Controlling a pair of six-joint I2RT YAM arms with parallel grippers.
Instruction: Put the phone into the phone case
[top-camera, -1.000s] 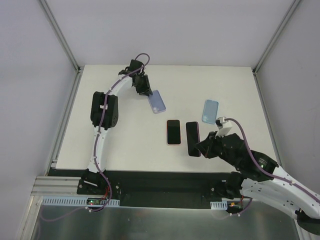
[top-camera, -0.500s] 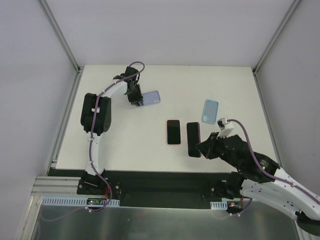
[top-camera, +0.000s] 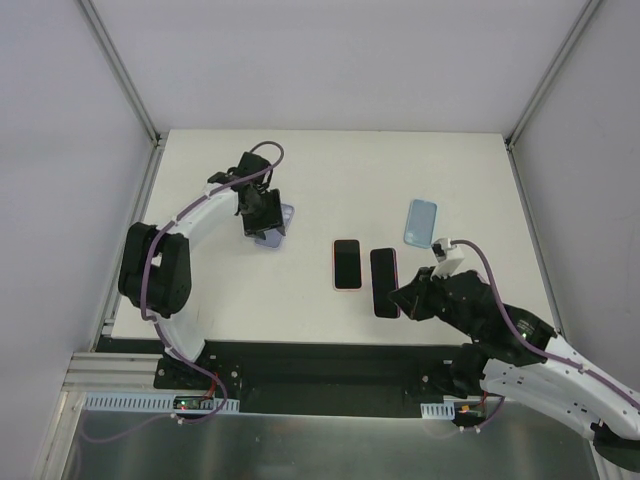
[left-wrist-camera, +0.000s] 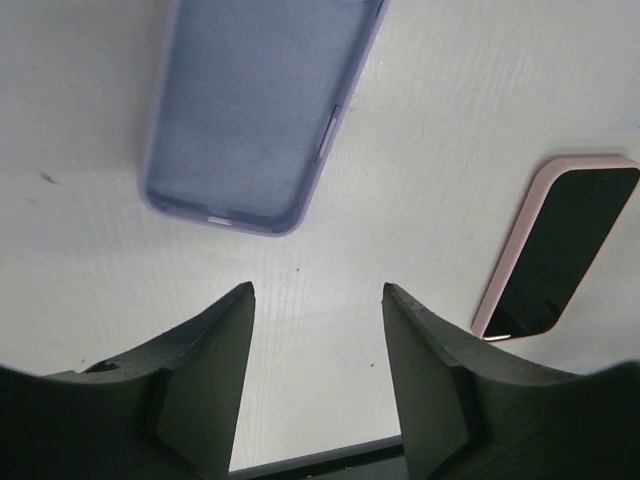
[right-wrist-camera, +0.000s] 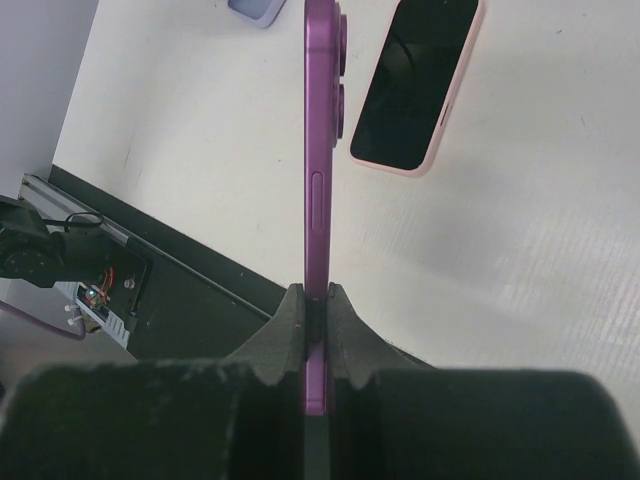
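My right gripper (top-camera: 405, 297) is shut on a purple phone (top-camera: 383, 283) and holds it well above the table; in the right wrist view the phone (right-wrist-camera: 318, 150) stands edge-on between the fingers of that gripper (right-wrist-camera: 316, 290). A lavender phone case (left-wrist-camera: 255, 110) lies flat on the table, hollow side up. My left gripper (left-wrist-camera: 318, 300) hovers over its near end, open and empty. In the top view the case (top-camera: 281, 226) is partly hidden under the left gripper (top-camera: 262, 214).
A phone in a pink case (top-camera: 346, 264) lies face up mid-table, just left of the held phone; it also shows in the left wrist view (left-wrist-camera: 560, 245) and the right wrist view (right-wrist-camera: 415, 80). A light blue case (top-camera: 421, 221) lies at the right.
The left arm swung left and toward the near side with the lavender case, which now lies on the table under the open jaws. The right gripper barely moved.
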